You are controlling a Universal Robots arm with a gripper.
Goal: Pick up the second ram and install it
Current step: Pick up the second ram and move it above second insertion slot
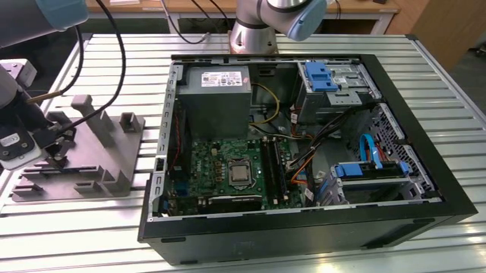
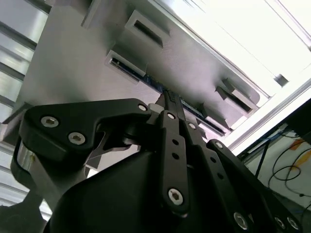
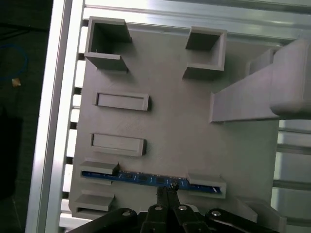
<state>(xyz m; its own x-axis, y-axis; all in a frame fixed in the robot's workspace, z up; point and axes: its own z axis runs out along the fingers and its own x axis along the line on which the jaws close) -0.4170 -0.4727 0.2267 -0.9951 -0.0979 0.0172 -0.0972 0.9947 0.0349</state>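
Note:
The second ram [image 3: 141, 178] is a thin blue strip standing on edge in two holders at one end of the grey fixture [image 3: 180, 126]. In the second wrist view the ram [image 2: 151, 83] shows as a blue edge behind the fingertips. My gripper [image 3: 167, 193] is directly over the middle of the strip with its fingers pressed together, and the tips reach its upper edge. I cannot tell whether they touch it. In the exterior view my gripper [image 1: 54, 149] hangs over the fixture [image 1: 106, 153] at the exterior view's left, beside the open computer case [image 1: 304, 227].
The green motherboard [image 1: 220, 170] lies in the case floor, with dark memory slots [image 1: 271, 165] beside the processor socket. Cables, blue drive brackets [image 1: 319, 77] and a power supply [image 1: 216, 96] crowd the case. Other holders on the fixture [image 3: 119, 101] hold nothing. Slatted metal tabletop [image 1: 76, 239] all around.

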